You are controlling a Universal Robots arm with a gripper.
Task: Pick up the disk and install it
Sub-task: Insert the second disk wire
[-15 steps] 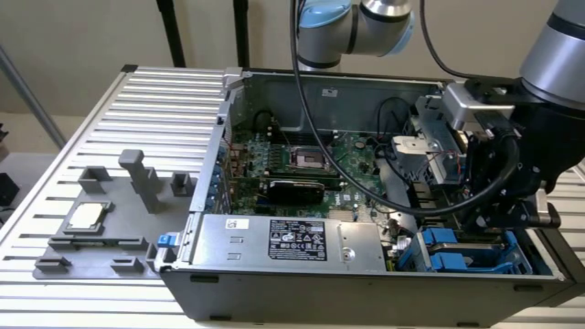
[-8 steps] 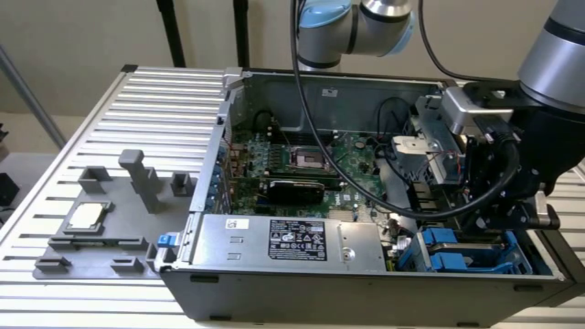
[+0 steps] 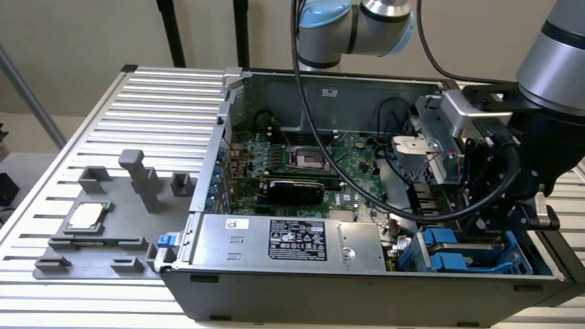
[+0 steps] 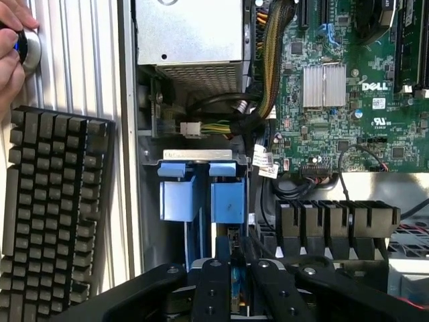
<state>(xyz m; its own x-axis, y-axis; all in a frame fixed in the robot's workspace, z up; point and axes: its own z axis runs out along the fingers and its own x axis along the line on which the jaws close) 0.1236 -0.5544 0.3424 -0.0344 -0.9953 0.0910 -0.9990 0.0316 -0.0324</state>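
Reaching down from the exterior view's upper right: silver-and-black jointed robot arm (image 3: pixel 557 62), wrist pointing steeply downward. Hanging low at its end: black two-fingered metal gripper (image 4: pixel 234 282), black fingers (image 4: pixel 213 288) standing close together, pinching a thin edge between them. Resting at one corner of the wrist view: a person's bare hand (image 4: pixel 12 57), fingers curling.

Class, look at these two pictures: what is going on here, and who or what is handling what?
A robot arm is working inside an open computer case. Its gripper is down at the drive bay in the case's corner, closed on the disk, which sits edge-up in its blue frame between the fingers. Two blue carriers sit in the bay just ahead. Beside the case lies a black keyboard, and a person's hand rests on a knob.
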